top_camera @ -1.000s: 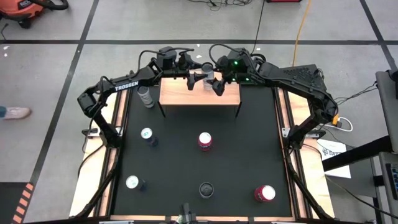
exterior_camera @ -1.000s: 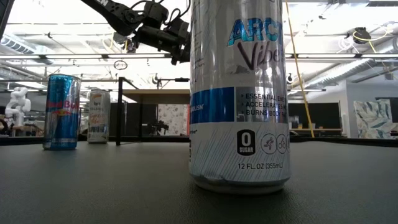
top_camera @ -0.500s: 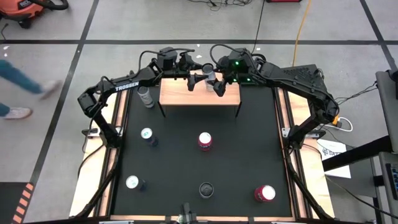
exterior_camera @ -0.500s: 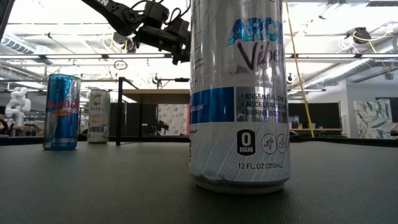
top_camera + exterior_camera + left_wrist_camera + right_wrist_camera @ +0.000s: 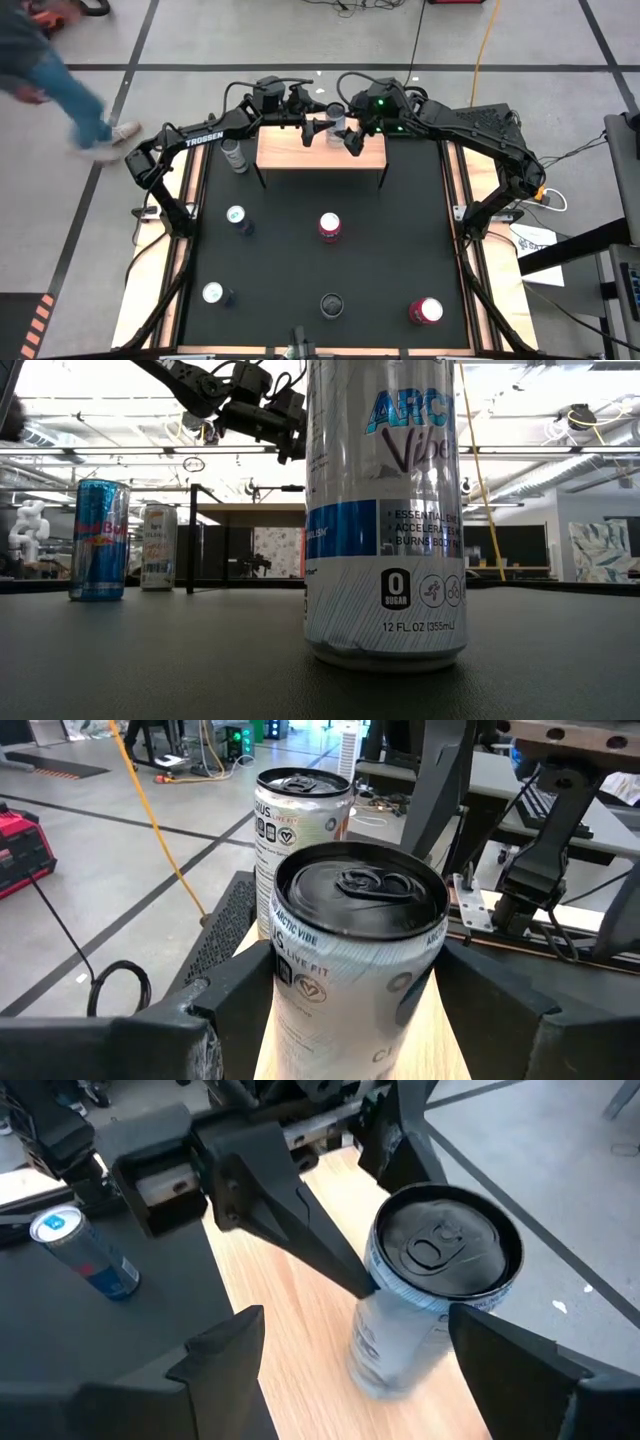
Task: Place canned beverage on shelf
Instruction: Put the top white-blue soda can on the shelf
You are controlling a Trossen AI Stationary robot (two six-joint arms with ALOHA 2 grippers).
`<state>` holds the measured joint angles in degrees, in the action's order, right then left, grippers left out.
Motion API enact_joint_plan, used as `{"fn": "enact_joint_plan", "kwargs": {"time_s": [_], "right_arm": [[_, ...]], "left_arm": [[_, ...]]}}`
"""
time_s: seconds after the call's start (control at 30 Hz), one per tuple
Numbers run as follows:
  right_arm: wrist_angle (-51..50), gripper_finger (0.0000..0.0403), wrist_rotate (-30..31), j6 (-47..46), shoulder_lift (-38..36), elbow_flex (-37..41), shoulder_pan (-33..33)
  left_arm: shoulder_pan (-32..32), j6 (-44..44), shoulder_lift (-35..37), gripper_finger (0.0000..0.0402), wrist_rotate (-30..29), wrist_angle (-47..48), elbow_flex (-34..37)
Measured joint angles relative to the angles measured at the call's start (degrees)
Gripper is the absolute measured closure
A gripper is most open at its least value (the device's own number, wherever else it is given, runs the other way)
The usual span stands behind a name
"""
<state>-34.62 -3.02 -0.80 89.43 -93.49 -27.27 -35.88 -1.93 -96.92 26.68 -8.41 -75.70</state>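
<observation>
The shelf [image 5: 300, 155], a light-wood board on thin black legs, stands at the table's far middle. A black-topped can [image 5: 355, 935] stands upright on it between the fingers of my left gripper [image 5: 318, 125], which is shut on it. The can also shows in the right wrist view [image 5: 440, 1270]. A second, black-topped can [image 5: 300, 820] stands on the shelf just beyond it. My right gripper [image 5: 346, 136] hovers open over the shelf's right part. Its fingers [image 5: 225, 1350] stand wide apart on either side of the black-topped can and touch nothing. My left gripper pinches the black-topped can's upper side wall [image 5: 285, 970] between its two fingers, one on each side. The fingers [image 5: 300, 1230] come level from the table's left. The can is upright with its base at the shelf board [image 5: 290, 1330]; whether it rests there I cannot tell.
On the black table stand a silver can [image 5: 235, 155] left of the shelf, a blue can [image 5: 238, 218], a red can [image 5: 329, 226], and three more cans near the front [image 5: 213, 293] [image 5: 331, 304] [image 5: 425, 311]. A person walks on the floor at far left [image 5: 60, 70].
Both arms and the cans stand as before. A person has walked along the floor beyond the table's left side toward the far end.
</observation>
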Motion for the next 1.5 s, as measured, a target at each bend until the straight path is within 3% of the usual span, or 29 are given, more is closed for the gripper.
{"fn": "enact_joint_plan", "kwargs": {"time_s": [0.97,1.23,1.5], "right_arm": [[-2.9,0.0103,1.67,0.44,-2.45,0.04,-0.76],[-3.32,0.0103,-0.34,0.41,-3.13,0.04,0.55],[2.43,0.0119,-1.65,-3.3,-3.13,0.04,2.51]], "left_arm": [[-0.04,0.02,0.42,0.0144,0.79,1.09,0.02],[-0.04,0.0,0.44,0.0144,0.7,1.17,0.02],[-0.09,-0.02,0.44,0.0144,0.28,1.25,0.02]]}}
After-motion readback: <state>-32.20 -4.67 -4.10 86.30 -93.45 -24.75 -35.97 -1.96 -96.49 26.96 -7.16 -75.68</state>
